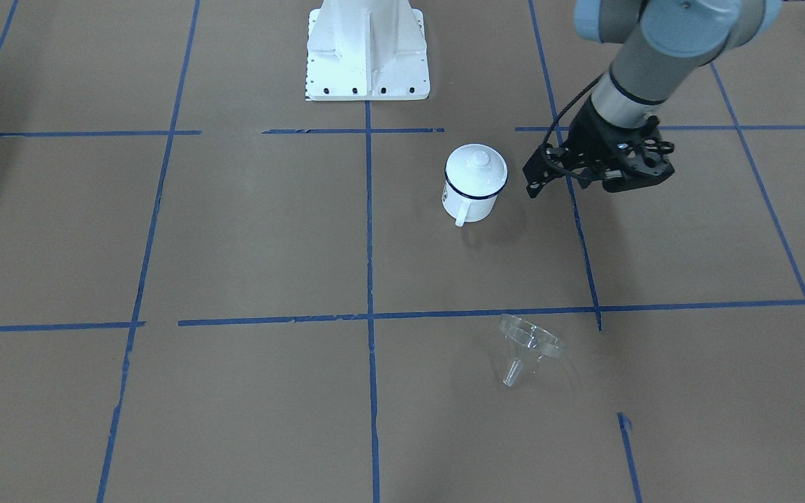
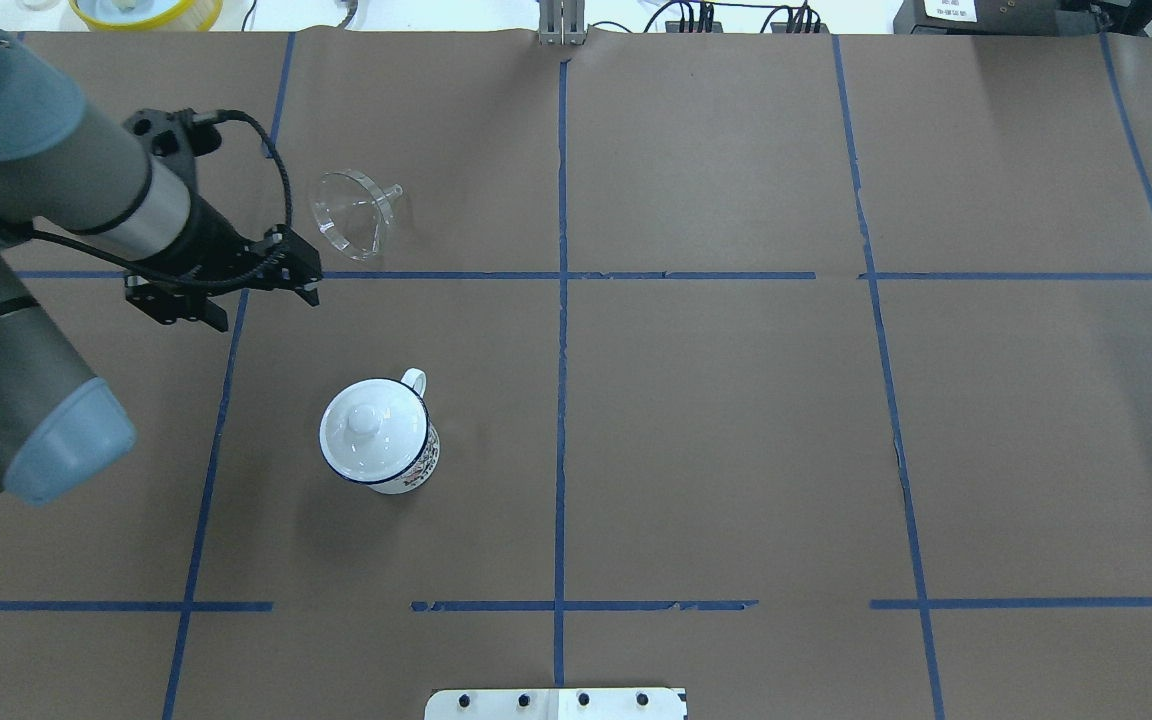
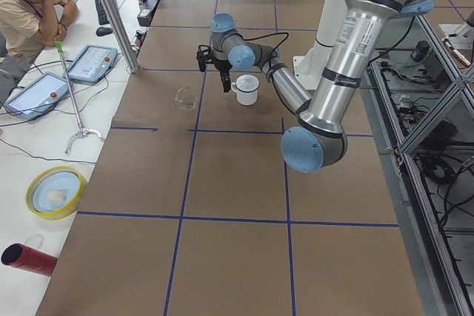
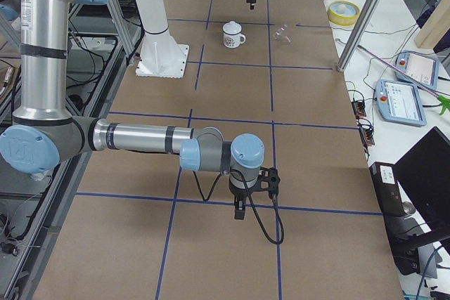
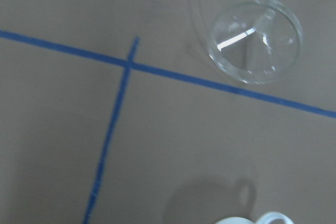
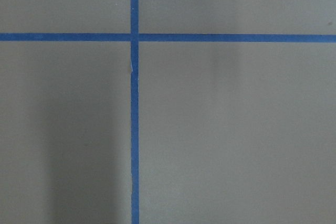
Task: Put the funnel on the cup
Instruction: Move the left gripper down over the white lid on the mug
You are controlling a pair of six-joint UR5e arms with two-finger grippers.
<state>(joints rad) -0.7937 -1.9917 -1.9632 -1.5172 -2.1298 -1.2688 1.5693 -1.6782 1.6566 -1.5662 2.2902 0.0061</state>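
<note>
Funnel (image 1: 530,346) and left gripper (image 1: 534,183) are the pair that counts. In the front-facing view the clear funnel lies tipped on its side, well ahead of the gripper and away from the robot's base. The enamel mug (image 1: 469,202) stands near the gripper, toward the table's middle. A knobbed lid (image 1: 476,166) sits on the mug and covers its mouth. I judge it would stop the funnel from seating.

From overhead, the funnel's spout points away from the gripper. Its wide rim faces back toward the gripper, just past a blue tape line (image 2: 436,275). The fingers are spread.

The left wrist camera looks straight into the funnel's rim.

In the right-side view the right gripper (image 4: 240,210) hangs well apart from both things, its fingers open. The left arm is plainly nearer.
</note>
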